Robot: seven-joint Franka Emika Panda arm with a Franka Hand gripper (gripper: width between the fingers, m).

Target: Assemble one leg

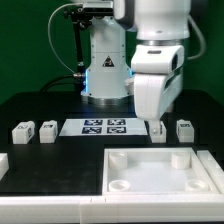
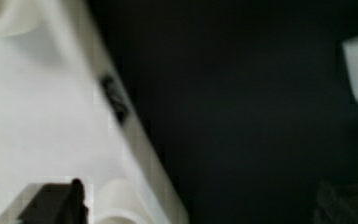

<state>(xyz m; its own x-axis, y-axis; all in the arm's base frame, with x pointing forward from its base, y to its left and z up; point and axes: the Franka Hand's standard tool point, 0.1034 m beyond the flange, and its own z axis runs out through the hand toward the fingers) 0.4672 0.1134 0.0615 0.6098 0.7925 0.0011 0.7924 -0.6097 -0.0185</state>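
The exterior view shows 4 legs on 1 black desk [image 1: 60, 105]. 2 stand at the middle left of the frame, the first leg [image 1: 20, 130] and the second leg [image 1: 46, 130]. 2 more stand at the middle right, the third leg [image 1: 157, 128] and the fourth leg [image 1: 184, 128]. There is 1 marker board [image 1: 105, 126] at the centre, 1 large flat white panel [image 1: 160, 172] at the lower right, and 1 robot arm [image 1: 155, 70] in the upper right. The wrist view is too blurred for any count.

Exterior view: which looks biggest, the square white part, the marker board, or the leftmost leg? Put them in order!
1. square white part
2. marker board
3. leftmost leg
The part is nearest the camera, which helps.
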